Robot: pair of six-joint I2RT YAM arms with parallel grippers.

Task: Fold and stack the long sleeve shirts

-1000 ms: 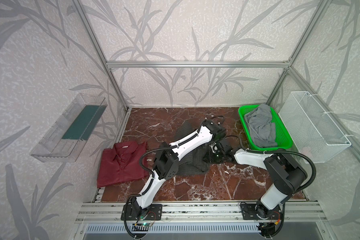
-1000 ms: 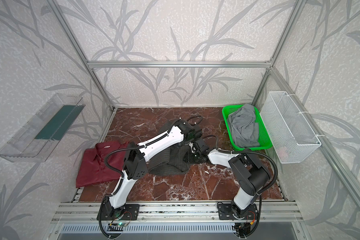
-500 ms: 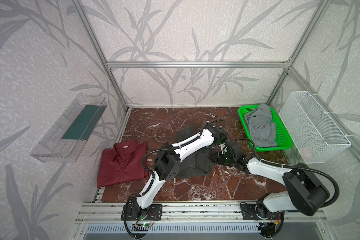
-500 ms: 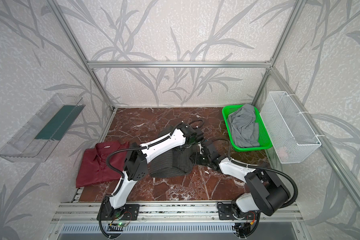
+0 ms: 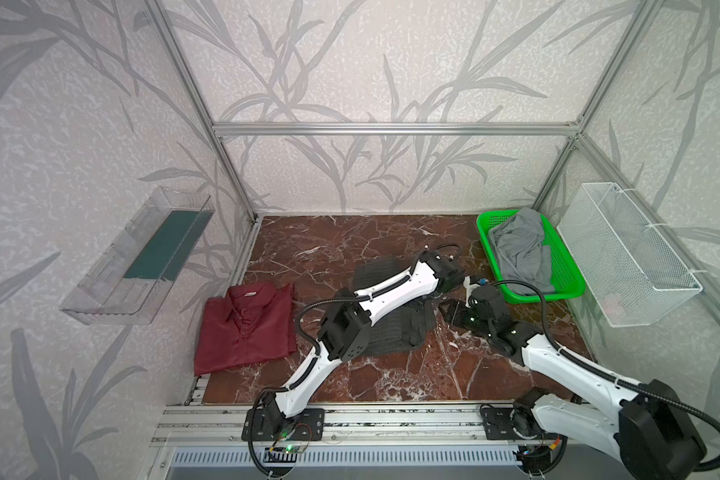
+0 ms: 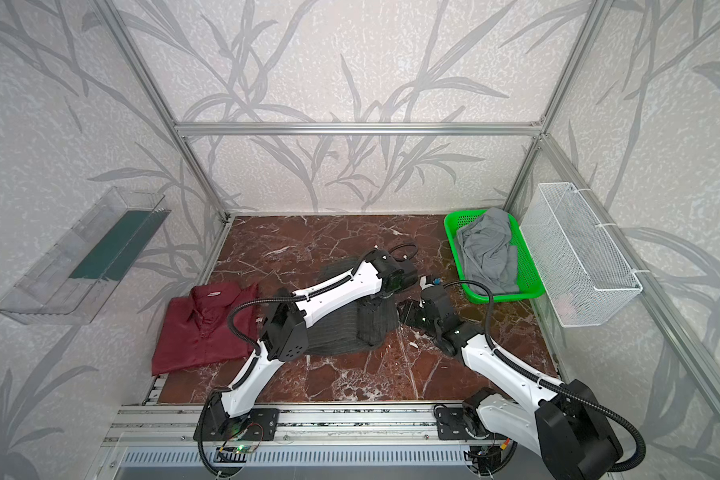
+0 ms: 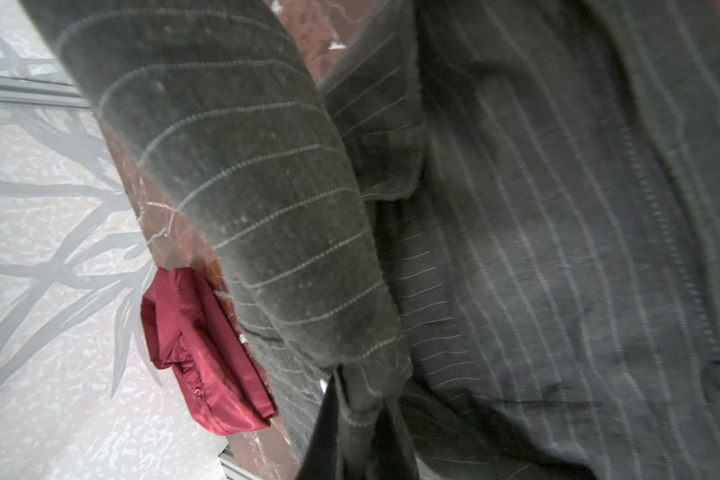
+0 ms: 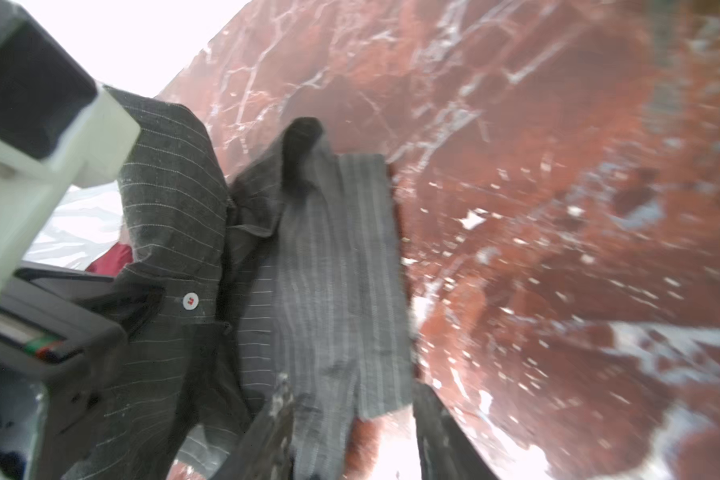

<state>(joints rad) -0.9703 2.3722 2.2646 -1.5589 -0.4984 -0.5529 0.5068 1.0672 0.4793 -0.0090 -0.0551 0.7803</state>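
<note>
Left claw (image 7: 362, 424) is pinched tight on the grey pinstriped shirt (image 5: 391, 332) mid-table, its right edge now flat on the table. Right claw (image 8: 352, 388) is spread and has backed off rightward. Maroon shirt (image 5: 246, 324) lies folded near left. Fold likely underway, stacking not yet done.

Maroon shirt (image 5: 246, 328): folded flat, collar toward back wall, at left edge of surface (image 5: 329, 249).
Grey shirt (image 5: 395, 336): mid-surface, partly under left arm (image 5: 391, 291).
Right arm (image 5: 558, 365): drawing away from grey shirt's right edge.
Green basket (image 5: 486, 241): back right, holding grey cloth (image 5: 520, 245).
</note>
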